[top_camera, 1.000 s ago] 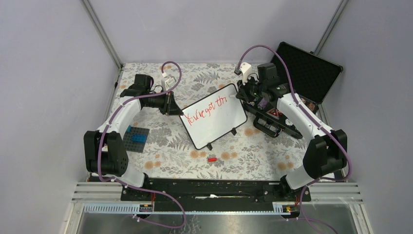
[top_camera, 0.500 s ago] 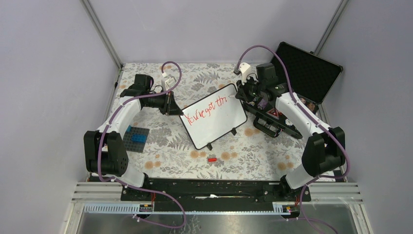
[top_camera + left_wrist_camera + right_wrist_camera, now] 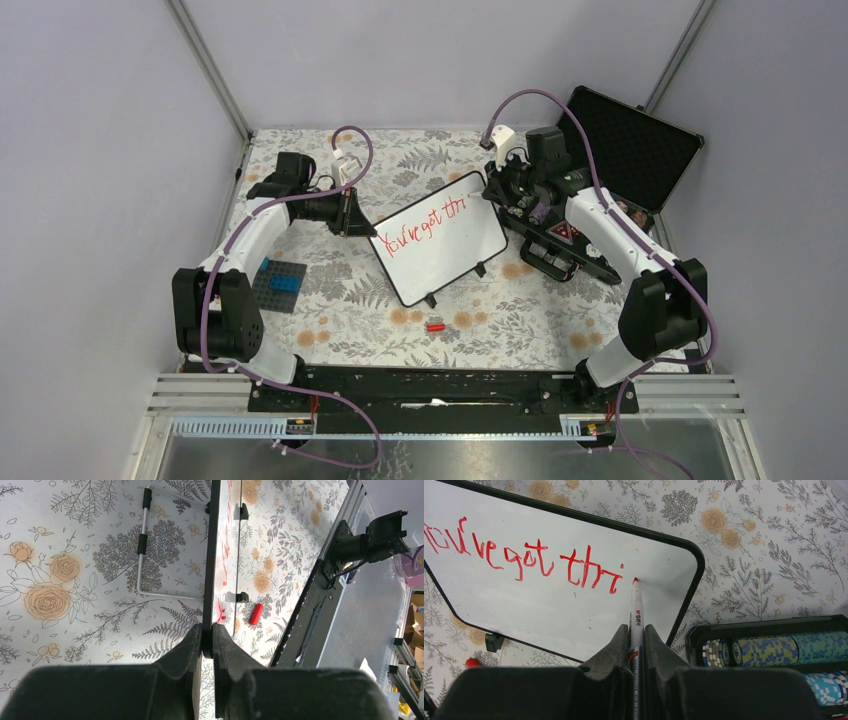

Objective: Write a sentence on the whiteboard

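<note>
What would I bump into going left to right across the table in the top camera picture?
Dark baseplate with blue bricks, left gripper, whiteboard, right gripper holding the red marker, open black case.

Small red cap [image 3: 435, 326] loose on the floral bench [image 3: 340, 300]. Open black case [image 3: 625, 140] far right, chip stacks [image 3: 764, 650] inside.
</note>
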